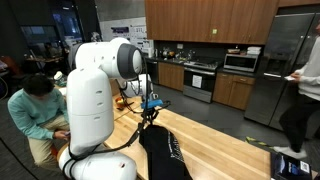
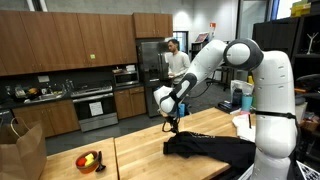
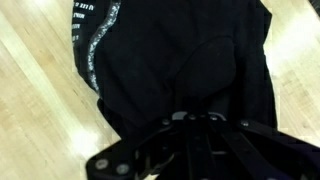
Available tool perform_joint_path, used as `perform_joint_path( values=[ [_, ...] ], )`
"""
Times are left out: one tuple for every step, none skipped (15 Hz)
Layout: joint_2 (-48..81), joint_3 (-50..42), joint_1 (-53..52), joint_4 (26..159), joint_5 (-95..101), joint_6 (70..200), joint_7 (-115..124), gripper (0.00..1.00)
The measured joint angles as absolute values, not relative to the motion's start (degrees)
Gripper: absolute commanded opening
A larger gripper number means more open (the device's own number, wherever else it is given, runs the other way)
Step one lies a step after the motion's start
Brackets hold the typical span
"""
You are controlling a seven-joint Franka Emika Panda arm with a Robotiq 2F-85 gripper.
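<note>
A black garment (image 3: 170, 60) with white print along one edge lies crumpled on the light wooden table (image 3: 40, 110). It shows in both exterior views (image 1: 162, 150) (image 2: 212, 148). My gripper (image 3: 192, 122) comes in from the bottom of the wrist view, its dark fingers drawn together and pinching a fold of the black fabric. In both exterior views the gripper (image 1: 150, 110) (image 2: 172, 128) points down at the garment's far end, just above the tabletop. The fingertips themselves are lost against the dark cloth.
A bowl of fruit (image 2: 90, 160) and a brown paper bag (image 2: 20, 150) sit at one end of the table. A seated person in teal (image 1: 35, 105) is close behind the robot base. Another stands by the refrigerator (image 1: 305, 90) (image 2: 178, 60).
</note>
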State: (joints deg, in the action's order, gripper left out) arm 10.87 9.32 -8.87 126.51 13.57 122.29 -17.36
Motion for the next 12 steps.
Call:
perform_joint_path(
  values=[
    [10.3, 9.11, -8.83, 126.11, 13.89, 122.19, -16.49, 0.0],
    [9.35, 8.83, -8.68, 125.59, 14.11, 121.94, -15.56, 0.0],
    [8.1, 8.46, -8.5, 125.02, 14.41, 121.44, -14.64, 0.0],
    [6.41, 7.95, -8.25, 124.44, 15.1, 120.8, -13.37, 0.0],
    [4.67, 7.44, -7.99, 123.96, 16.28, 120.16, -12.0, 0.0],
    [2.84, 6.86, -7.64, 123.47, 18.26, 119.28, -10.34, 0.0],
    [1.2, 6.34, -7.25, 123.03, 20.37, 118.34, -8.64, 0.0],
    [-0.35, 5.88, -6.76, 122.46, 22.59, 117.24, -6.83, 0.0],
    [-1.58, 5.55, -6.27, 121.88, 24.75, 116.16, -4.93, 0.0],
    [-2.6, 5.37, -5.77, 121.27, 26.87, 115.19, -3.08, 0.0],
    [-3.38, 5.3, -5.34, 120.57, 28.65, 114.18, -1.39, 0.0],
    [-3.92, 5.3, -5.07, 119.9, 30.22, 113.26, 0.19, 0.0]
  ],
)
